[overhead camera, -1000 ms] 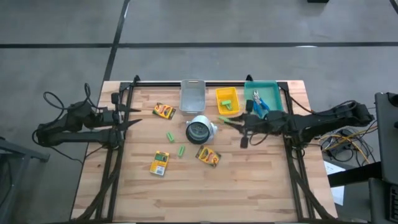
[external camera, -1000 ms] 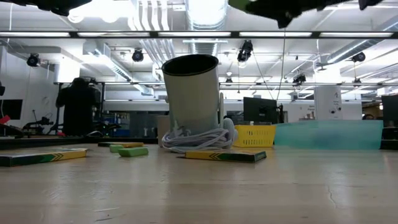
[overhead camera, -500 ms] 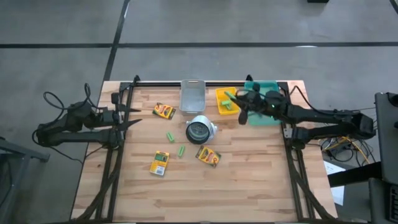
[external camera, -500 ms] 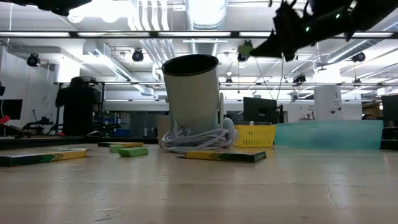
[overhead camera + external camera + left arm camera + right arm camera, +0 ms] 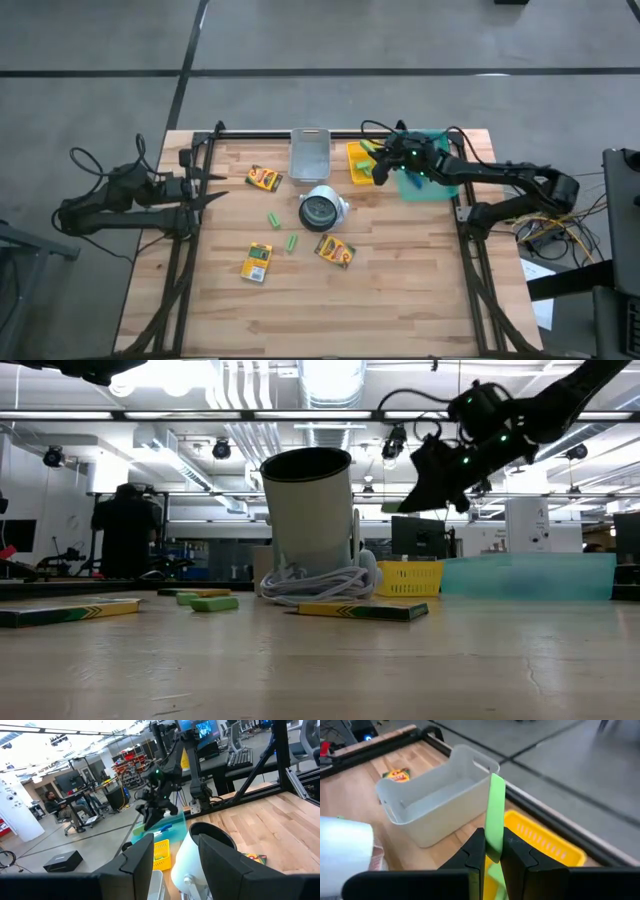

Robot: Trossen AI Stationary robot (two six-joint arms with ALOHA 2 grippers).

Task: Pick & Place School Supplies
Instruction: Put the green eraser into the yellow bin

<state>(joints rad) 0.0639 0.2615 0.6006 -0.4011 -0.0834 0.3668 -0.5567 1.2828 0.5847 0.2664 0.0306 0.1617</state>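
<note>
1. The light-green stick [image 5: 495, 815] sits clamped roughly level between the closed fingers of the right gripper [image 5: 381, 170], held in the air above the yellow basket [image 5: 358, 152] at the table's far edge.
2. A second ago this gripper was higher and nearer the table's middle, beside the white cup; it has since swung down and back toward the bins, so the carry looks almost done and the release into the yellow basket is what remains.
3. The clear tub [image 5: 427, 812] stands just beside the yellow basket; judging from the wrist view, the stick hangs near the wall between them, so a small drift could drop it in the wrong bin.
4. Two more green sticks [image 5: 272, 219] and three crayon boxes [image 5: 263, 178] lie on the wood, unmoved, around the white cup [image 5: 321, 209].
5. The left gripper [image 5: 212, 188] waits at the table's left edge, jaws partly apart, holding nothing.
</note>
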